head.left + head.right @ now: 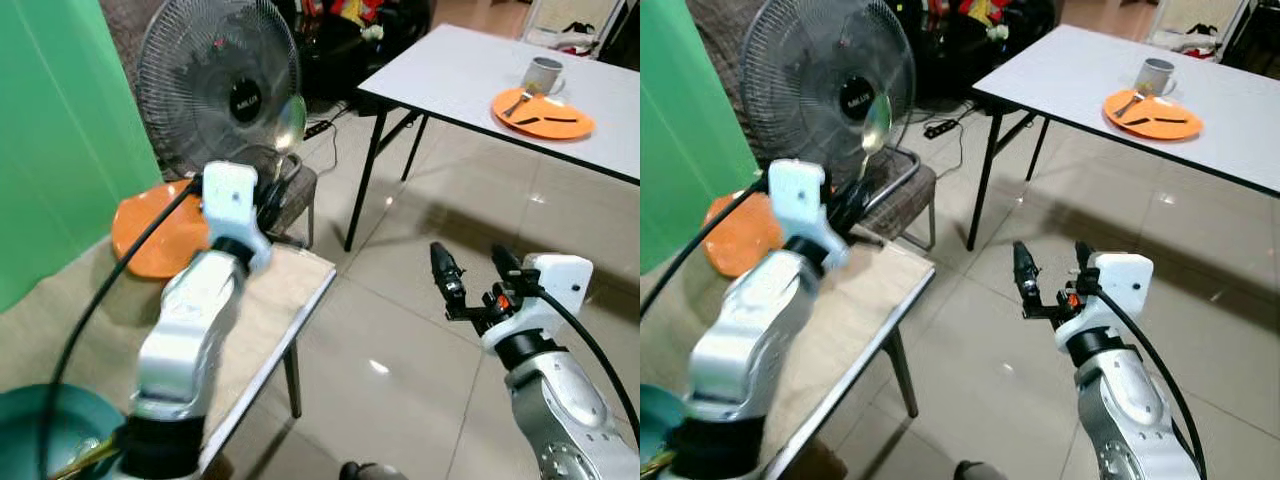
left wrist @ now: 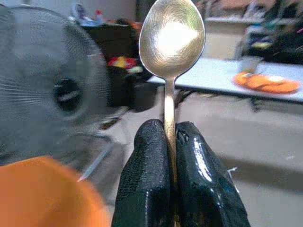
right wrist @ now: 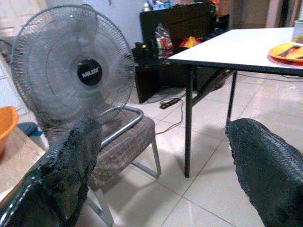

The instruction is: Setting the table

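My left gripper (image 1: 276, 190) is shut on the handle of a metal spoon (image 2: 171, 42), bowl upward, held above the near wooden table (image 1: 290, 290). An orange bowl (image 1: 155, 235) lies on that table just behind my left wrist. Over the tiled floor my right gripper (image 1: 472, 270) stands open and holds nothing. On the far white table (image 1: 450, 75) at the upper right sit an orange plate (image 1: 543, 113) with cutlery on it and a grey mug (image 1: 543, 74).
A standing fan (image 1: 218, 85) and a chair with a checked seat (image 3: 124, 146) stand between the two tables. A green screen (image 1: 55, 140) rises on the left. A teal bowl (image 1: 40, 430) sits at the lower left. A power strip (image 1: 318, 128) lies on the floor.
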Robot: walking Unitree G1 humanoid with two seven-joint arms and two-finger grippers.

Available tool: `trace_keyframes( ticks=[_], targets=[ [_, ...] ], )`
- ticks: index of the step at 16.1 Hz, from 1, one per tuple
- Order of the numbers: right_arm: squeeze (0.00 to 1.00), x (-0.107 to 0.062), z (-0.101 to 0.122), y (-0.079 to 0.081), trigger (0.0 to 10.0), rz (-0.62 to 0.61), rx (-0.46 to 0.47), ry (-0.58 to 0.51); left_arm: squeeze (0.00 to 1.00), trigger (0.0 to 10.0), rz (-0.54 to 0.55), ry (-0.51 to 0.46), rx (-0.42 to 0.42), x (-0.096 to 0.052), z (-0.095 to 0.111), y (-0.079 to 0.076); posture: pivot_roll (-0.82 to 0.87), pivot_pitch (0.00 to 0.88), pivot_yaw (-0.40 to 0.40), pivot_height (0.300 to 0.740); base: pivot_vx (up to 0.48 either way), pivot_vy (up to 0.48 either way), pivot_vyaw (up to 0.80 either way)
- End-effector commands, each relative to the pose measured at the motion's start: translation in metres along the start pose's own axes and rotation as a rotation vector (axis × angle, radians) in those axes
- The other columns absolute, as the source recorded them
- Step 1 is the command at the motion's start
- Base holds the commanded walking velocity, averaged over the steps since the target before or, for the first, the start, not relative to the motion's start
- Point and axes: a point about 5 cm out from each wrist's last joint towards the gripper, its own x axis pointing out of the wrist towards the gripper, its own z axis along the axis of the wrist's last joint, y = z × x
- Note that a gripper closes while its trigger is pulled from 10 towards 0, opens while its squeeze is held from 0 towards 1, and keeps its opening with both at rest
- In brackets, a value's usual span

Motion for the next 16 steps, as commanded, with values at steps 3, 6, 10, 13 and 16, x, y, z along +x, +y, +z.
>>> trace_keyframes(
  ticks=[3,6,10,13,16],
  targets=[
    [0.0,-0.003,-0.003,-0.006,10.0,-0.042,-0.022,0.02,0.0,10.0,0.014,0.004,0.087,-0.01,-0.001,0.007,-0.03,0.0,-0.006,0.74,0.0,0.0,-0.53],
    [0.0,-0.008,-0.01,-0.011,10.0,-0.075,-0.024,0.052,0.0,10.0,0.03,0.002,0.107,-0.01,-0.002,0.008,-0.03,0.0,0.004,0.74,0.0,0.0,-0.8],
    [0.0,-0.009,-0.005,-0.011,10.0,-0.086,-0.016,0.026,0.0,10.0,-0.019,-0.038,0.132,-0.008,0.004,0.0,-0.03,0.0,0.016,0.74,0.0,0.0,-0.8],
    [0.0,-0.009,-0.003,-0.006,10.0,-0.06,-0.026,0.006,0.0,10.0,-0.046,-0.064,0.106,-0.006,0.007,-0.002,-0.03,0.0,0.017,0.74,0.0,0.0,-0.72],
    [0.0,-0.009,-0.003,-0.004,10.0,-0.046,-0.037,0.0,0.0,10.0,-0.053,-0.066,0.11,-0.006,0.007,-0.003,-0.03,0.0,0.017,0.74,0.0,0.0,-0.19]
  ],
)
